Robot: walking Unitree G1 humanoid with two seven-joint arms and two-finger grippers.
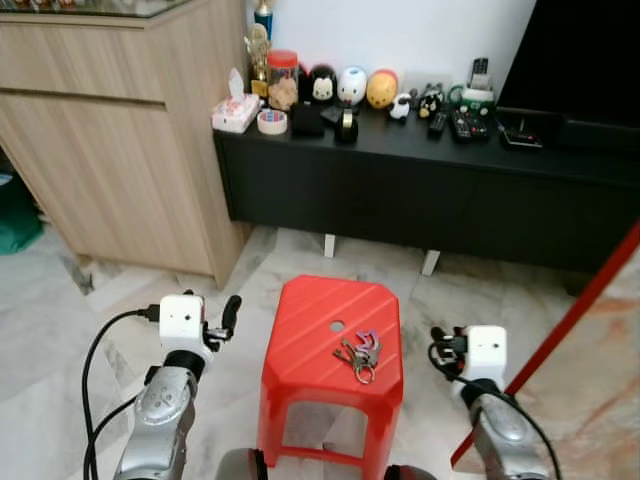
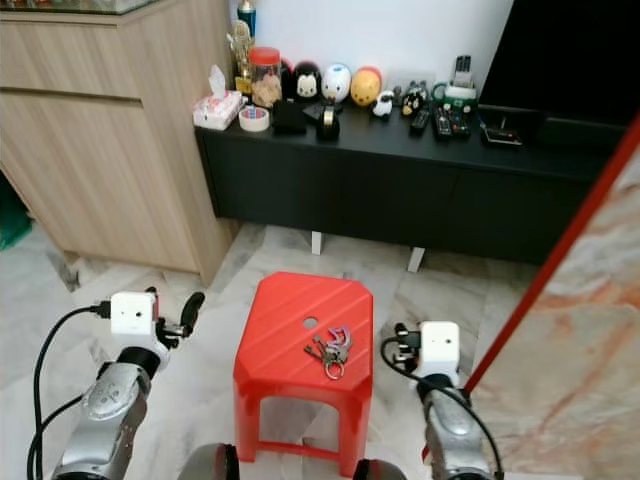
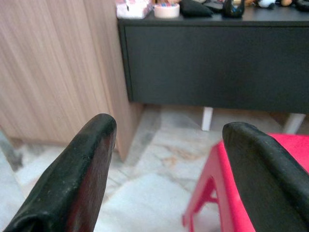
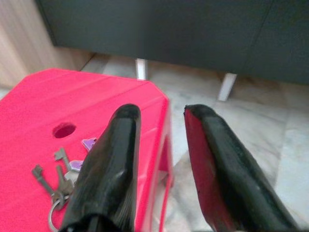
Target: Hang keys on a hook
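A bunch of keys lies on top of a red stool, toward its right side. The right gripper, jaws spread and empty, hovers just beside the stool's right edge, nearer the keys. The left gripper, jaws spread wide, holds off the stool's left side.

No lettering can be read anywhere (the items on the black cabinet are too small).

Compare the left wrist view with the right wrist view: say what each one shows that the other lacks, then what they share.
Left wrist alone: the open left gripper, the wooden cabinet, and a tape roll on the black console.

Right wrist alone: the open right gripper beside the keys, which lie near a hole in the stool top.

Both: the red stool, the console front and the marble floor.
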